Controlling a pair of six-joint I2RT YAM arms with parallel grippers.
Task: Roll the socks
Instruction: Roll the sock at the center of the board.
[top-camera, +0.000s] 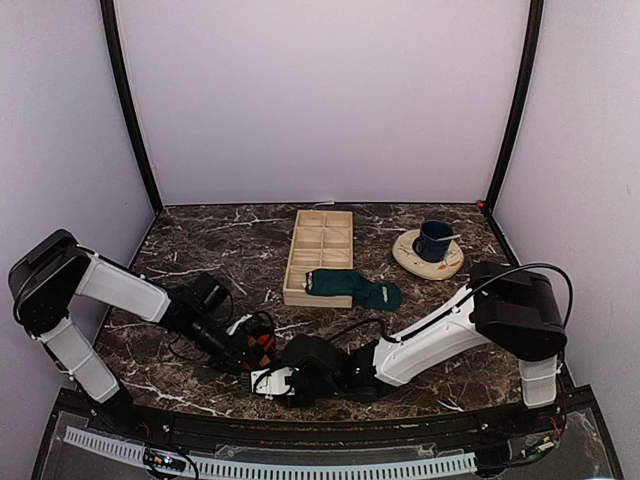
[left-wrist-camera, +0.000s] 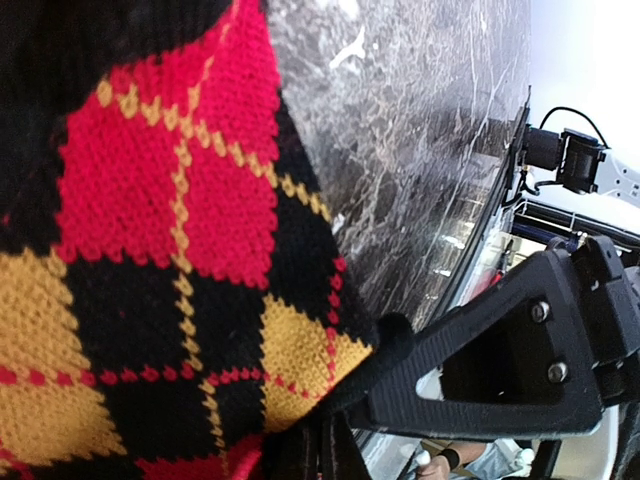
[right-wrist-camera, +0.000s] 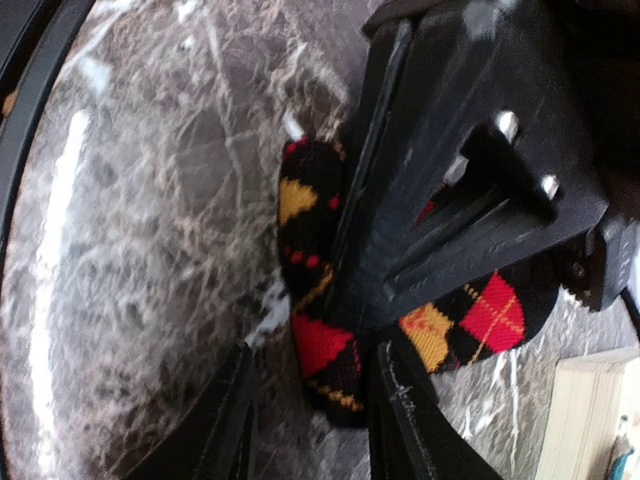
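The black sock with red and orange argyle diamonds (top-camera: 263, 343) lies bunched near the table's front, between both grippers. My left gripper (top-camera: 250, 350) is shut on it. In the left wrist view the argyle sock (left-wrist-camera: 170, 250) fills the left half, pinched at the left gripper (left-wrist-camera: 322, 435). My right gripper (right-wrist-camera: 315, 352) stands open around the folded end of the argyle sock (right-wrist-camera: 325, 345), with a gap on its left side. The left gripper's black body (right-wrist-camera: 450, 170) presses on the sock just above. The plain teal sock (top-camera: 352, 288) lies flat farther back, apart from both arms.
A wooden compartment tray (top-camera: 320, 250) stands partly under the teal sock. A dark blue mug (top-camera: 435, 240) sits on a round plate (top-camera: 412, 262) at the back right. The table's front rail (top-camera: 300, 425) runs close below the grippers.
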